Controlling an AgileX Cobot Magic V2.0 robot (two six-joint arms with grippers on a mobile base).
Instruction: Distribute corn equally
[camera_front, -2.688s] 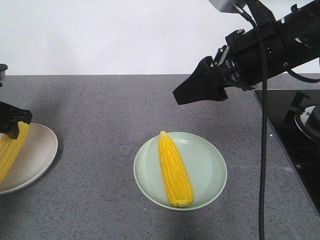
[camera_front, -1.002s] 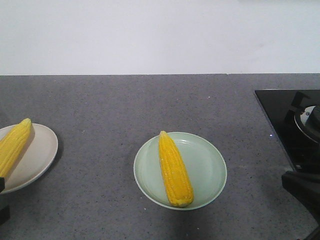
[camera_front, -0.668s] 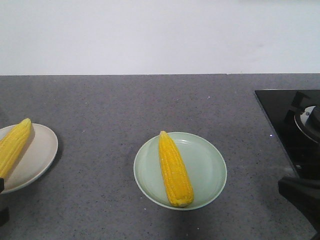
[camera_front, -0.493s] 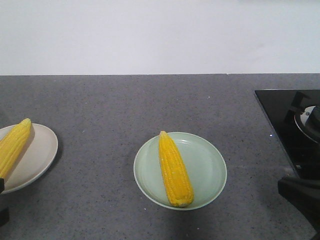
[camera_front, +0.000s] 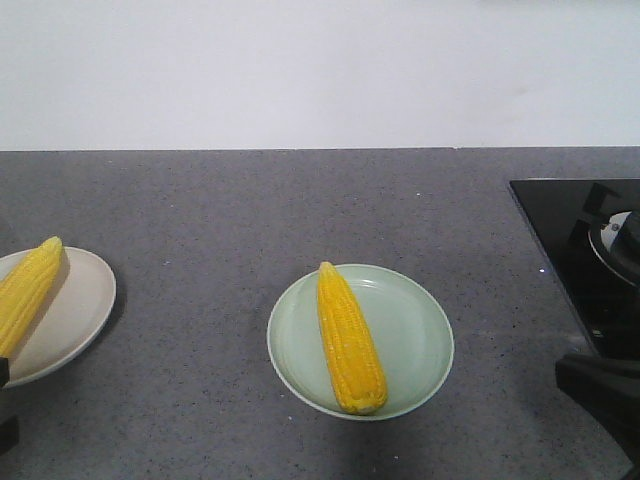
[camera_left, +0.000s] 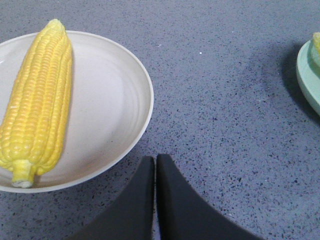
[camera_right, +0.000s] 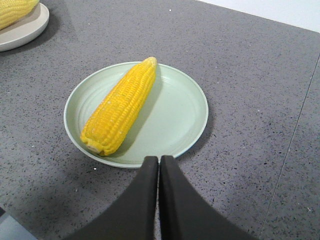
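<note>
My green plate (camera_front: 420, 345) sits in the middle of the gray counter (camera_front: 300, 200). One corn cob (camera_front: 349, 336) lies on its left half, pointy tip away from me, fat end near the front rim. Left of the green plate, well apart, is a cream plate (camera_front: 75, 310) w/ a 2nd corn cob (camera_front: 25, 293) on it, tip pointing to the back too. Right of the green plate is a black stove top (camera_front: 570, 250).

My left gripper (camera_left: 155, 165) is down low, just beside the cream plate's near rim. Its two fingers are pressed together, nothing in them. My right gripper (camera_right: 159, 165) is off to the right of the green plate, fingers also pressed together, nothing held. Neither one touches any corn. Each plate has 1 cob.
</note>
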